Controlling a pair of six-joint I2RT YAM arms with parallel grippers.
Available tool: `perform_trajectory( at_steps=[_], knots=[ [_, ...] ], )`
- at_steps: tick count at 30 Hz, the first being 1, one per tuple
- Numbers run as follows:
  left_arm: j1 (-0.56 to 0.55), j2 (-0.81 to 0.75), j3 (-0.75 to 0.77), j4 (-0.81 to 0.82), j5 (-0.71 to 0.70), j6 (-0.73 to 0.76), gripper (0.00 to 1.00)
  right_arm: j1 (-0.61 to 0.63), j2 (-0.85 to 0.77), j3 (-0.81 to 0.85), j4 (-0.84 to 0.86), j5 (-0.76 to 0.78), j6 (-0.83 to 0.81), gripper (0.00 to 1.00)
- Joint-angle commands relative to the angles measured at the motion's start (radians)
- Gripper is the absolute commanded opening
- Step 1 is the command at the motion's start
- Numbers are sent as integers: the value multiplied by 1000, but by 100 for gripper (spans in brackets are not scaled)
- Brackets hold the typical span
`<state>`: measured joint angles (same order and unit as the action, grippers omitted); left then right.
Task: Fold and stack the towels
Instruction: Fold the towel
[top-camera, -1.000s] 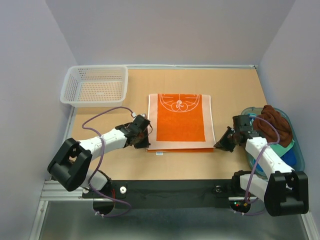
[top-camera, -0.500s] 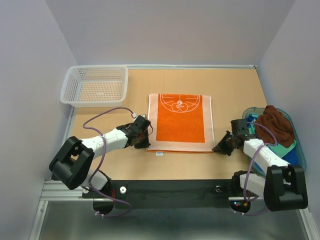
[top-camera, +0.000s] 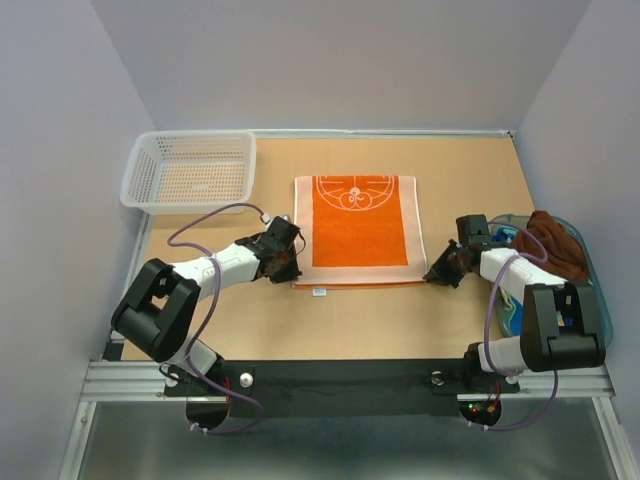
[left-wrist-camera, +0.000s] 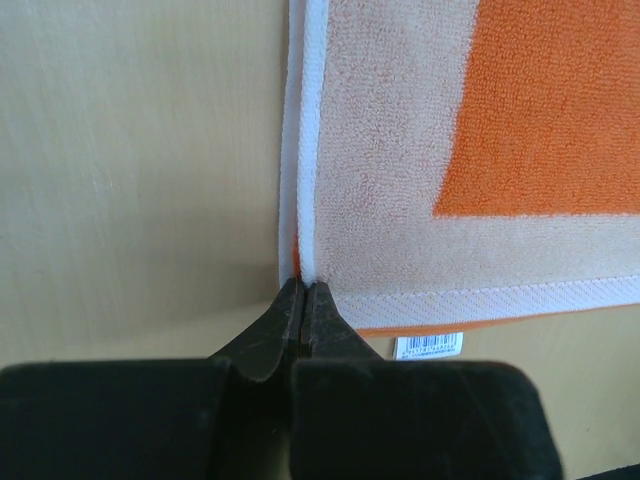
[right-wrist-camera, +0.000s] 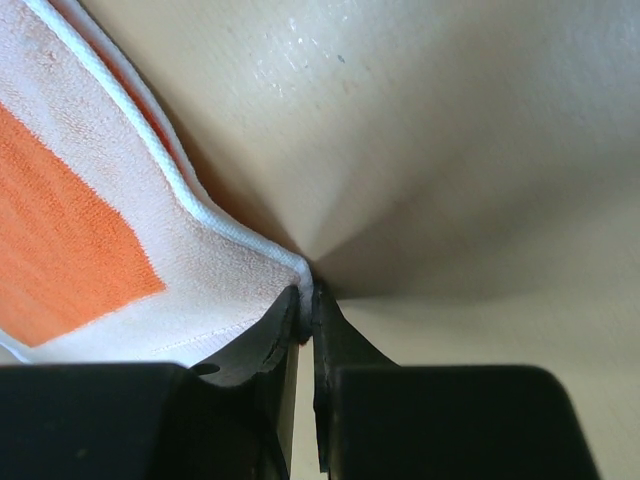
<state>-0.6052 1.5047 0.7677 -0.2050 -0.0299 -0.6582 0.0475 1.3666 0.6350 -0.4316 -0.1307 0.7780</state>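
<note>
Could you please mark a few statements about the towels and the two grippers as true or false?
1. The left gripper is shut on the near left corner of the orange towel. True.
2. The right gripper is open and holds nothing. False: it is shut on the orange towel's near right corner.
3. The brown towel is folded on top of the orange towel. False: it lies heaped in the tub at the right.
4. A small label shows at the orange towel's near edge. True.

towel (left-wrist-camera: 400, 150): terry cloth, fuzzy (hem woven) | table (left-wrist-camera: 140, 150): matt wood-look, smooth | basket (top-camera: 140, 175): wht plastic mesh
</note>
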Motion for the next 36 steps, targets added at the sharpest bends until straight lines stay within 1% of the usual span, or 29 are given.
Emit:
perform_trajectory(
  at_steps=[1, 6, 10, 14, 17, 18, 22, 26, 32, 33, 34, 35, 36],
  knots=[
    [28, -18, 5, -108, -104, 52, 0, -14, -17, 17, 10, 148, -49, 1],
    [30, -113, -1, -129, -94, 40, 0, -14, -136, 2, -9, 149, -74, 1],
    [28, -153, 70, -175, -100, 43, 0, -14, -181, 54, -62, 151, -91, 1],
    [13, -193, 107, -230, -117, 31, 0, -12, -227, 80, -94, 146, -86, 1],
    [2, -221, 78, -231, -111, 11, 0, -12, -253, 49, -105, 137, -63, 1],
    [2, -222, 65, -225, -108, 8, 0, -12, -258, 34, -104, 108, -57, 1],
    [-14, -187, -27, -160, -74, -9, 0, -12, -235, -30, -90, 105, -31, 3],
    [-41, -141, -60, -120, -70, -27, 0, -12, -201, -64, -59, 120, -28, 5],
    [-53, -84, -82, -96, -73, -37, 0, -14, -153, -69, -35, 126, -29, 11],
    [-59, -83, -87, -96, -71, -41, 0, -14, -155, -70, -35, 126, -29, 14],
    [-70, -84, -93, -94, -71, -44, 0, -12, -162, -73, -36, 125, -31, 20],
    [-76, -89, -96, -97, -70, -52, 0, -12, -172, -78, -35, 126, -36, 23],
    [-79, -95, -100, -96, -70, -57, 3, -12, -182, -80, -36, 126, -39, 26]
  ],
)
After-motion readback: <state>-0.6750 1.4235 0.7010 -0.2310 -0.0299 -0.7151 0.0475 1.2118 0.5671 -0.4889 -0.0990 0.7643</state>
